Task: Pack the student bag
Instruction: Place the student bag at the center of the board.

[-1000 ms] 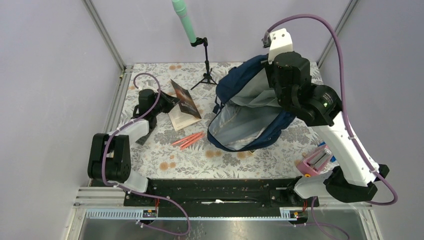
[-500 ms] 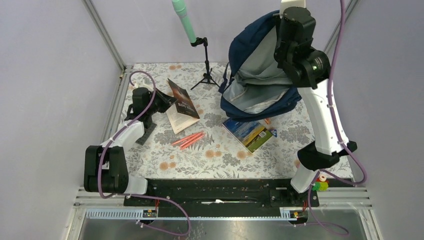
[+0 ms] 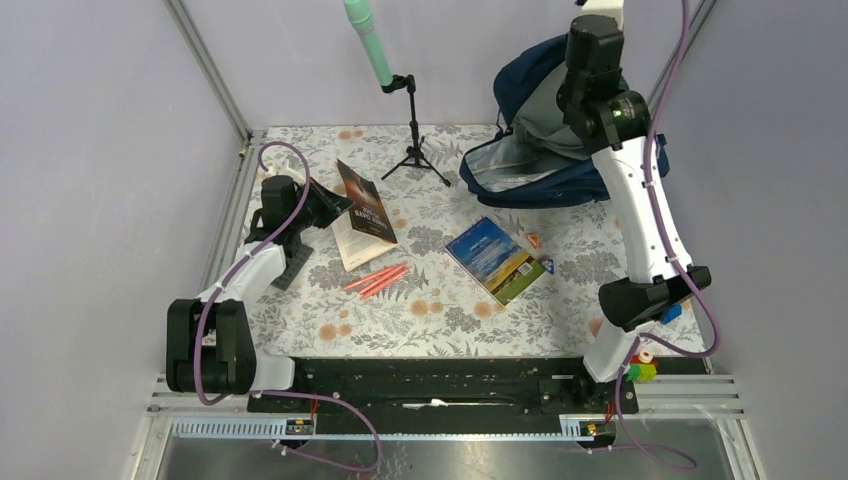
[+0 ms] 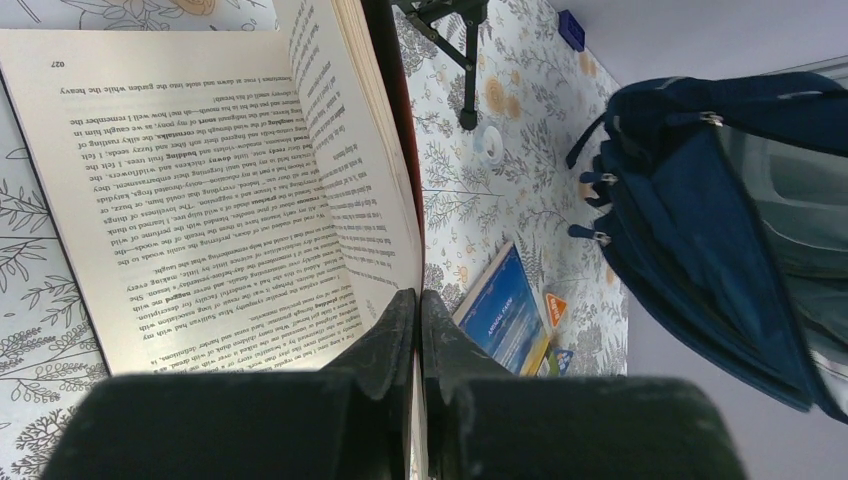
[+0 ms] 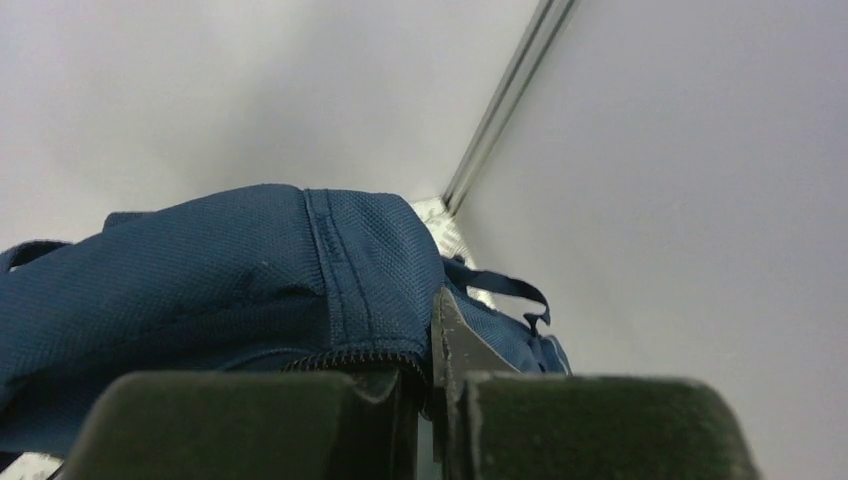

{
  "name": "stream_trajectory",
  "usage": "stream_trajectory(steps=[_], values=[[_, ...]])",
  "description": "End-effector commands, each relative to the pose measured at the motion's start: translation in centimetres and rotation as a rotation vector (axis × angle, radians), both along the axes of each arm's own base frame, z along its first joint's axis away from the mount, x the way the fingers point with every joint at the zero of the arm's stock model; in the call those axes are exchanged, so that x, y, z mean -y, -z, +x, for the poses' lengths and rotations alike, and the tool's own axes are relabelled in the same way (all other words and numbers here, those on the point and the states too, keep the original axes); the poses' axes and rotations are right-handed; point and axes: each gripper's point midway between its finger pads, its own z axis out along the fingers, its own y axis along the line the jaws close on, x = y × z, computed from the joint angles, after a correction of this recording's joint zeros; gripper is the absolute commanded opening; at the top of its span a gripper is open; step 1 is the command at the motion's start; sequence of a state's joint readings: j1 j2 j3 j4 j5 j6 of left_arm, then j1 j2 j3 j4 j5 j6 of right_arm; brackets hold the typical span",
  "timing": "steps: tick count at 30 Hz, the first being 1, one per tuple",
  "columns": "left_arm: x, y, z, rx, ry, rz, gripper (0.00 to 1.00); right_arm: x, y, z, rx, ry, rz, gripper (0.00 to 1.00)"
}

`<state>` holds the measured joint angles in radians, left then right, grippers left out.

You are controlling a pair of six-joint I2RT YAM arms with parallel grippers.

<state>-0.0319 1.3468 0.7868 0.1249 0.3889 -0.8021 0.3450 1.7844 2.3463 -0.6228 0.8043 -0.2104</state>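
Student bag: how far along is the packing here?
Done: nothing visibly packed. In hand: the right gripper holds the student bag up by its open rim; the left gripper is shut on the open book. Left: packing that book, the blue book and the red pens on the table.

Bag far R, open book L, pens nearer

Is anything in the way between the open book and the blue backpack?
Nothing visible sits squarely between the open book and the student bag; a tripod stands just beyond that path, a blue book lies just short of it.
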Motion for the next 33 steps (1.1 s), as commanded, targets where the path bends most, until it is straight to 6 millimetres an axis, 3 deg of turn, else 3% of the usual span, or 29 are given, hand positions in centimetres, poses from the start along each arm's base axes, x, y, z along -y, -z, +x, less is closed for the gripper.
stream_trajectory(steps=[1, 10, 13, 18, 22, 27, 33], values=[[0.6, -5.9, 0.4, 0.181, 0.055, -0.016, 0.00, -2.9, -2.6, 1.2, 0.236, -0.128, 0.183, 0.00], [0.9, -7.5, -0.7, 0.202, 0.093, 0.010, 0.00, -4.5, 7.8, 1.1, 0.147, -0.169, 0.321, 0.00], [0.7, -7.9, -1.1, 0.208, 0.094, 0.022, 0.00, -5.6, 9.5, 1.5, 0.123, -0.211, 0.352, 0.00], [0.9, -8.8, -2.0, 0.224, 0.114, 0.034, 0.00, -9.4, 11.8, 1.5, 0.051, -0.417, 0.403, 0.00], [1.0, -9.7, -3.0, 0.241, 0.135, 0.053, 0.00, -11.7, 13.4, -0.3, 0.008, -0.561, 0.442, 0.00], [0.9, -9.9, -3.7, 0.239, 0.150, 0.075, 0.00, -15.9, 16.0, -3.5, -0.141, -0.847, 0.447, 0.00], [1.3, -10.3, -4.5, 0.249, 0.178, 0.072, 0.00, -16.9, 18.2, -7.5, -0.275, -0.971, 0.446, 0.00]])
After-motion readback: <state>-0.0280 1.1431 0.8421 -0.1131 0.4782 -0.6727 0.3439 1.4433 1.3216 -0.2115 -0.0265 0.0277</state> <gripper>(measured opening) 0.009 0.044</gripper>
